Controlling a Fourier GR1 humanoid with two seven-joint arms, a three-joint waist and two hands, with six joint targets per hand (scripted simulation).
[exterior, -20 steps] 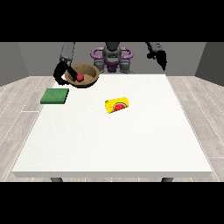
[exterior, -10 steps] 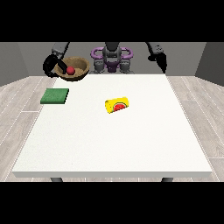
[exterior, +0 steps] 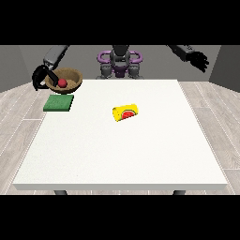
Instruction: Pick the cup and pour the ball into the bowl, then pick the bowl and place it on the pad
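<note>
1. Front view: the hand at the view's left (exterior: 39, 76) is curled round the rim of the wooden bowl (exterior: 65, 79), holding it raised beyond the table's (exterior: 122, 150) far-left corner; the red ball (exterior: 62, 83) sits inside.
2. Same view: the green pad (exterior: 59, 102) lies at the far-left edge, just below the bowl. The yellow cup (exterior: 126, 112) lies tipped, mid-table.
3. The hand at the view's right (exterior: 200, 60) hangs raised, fingers relaxed, holding nothing.
4. Judgement: keep the bowl level, centre over the pad, lower before releasing.

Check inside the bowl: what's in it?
The bowl, held by the robot hand at the view's left, has a red ball inside. The near wall hides the bowl's bottom.
</note>
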